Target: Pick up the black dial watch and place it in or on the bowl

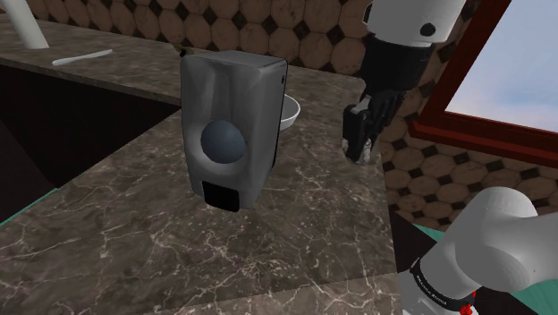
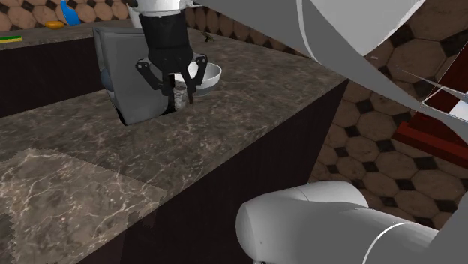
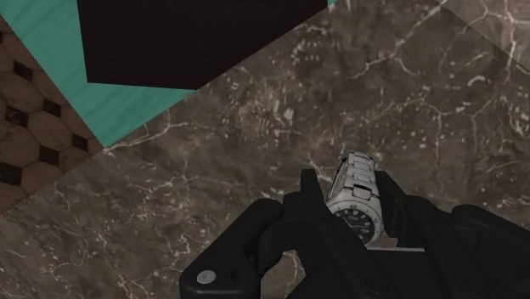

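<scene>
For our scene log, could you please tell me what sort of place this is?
Probably a kitchen: a dark veined stone countertop, a wall of brown octagonal tiles behind it, and a white bowl beside a grey countertop appliance.

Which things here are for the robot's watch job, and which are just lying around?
For the job:
black-dial watch, clasped in the tool
white bowl

Just lying about:
grey box standing on the counter
white utensil
blue thing at the back
</scene>
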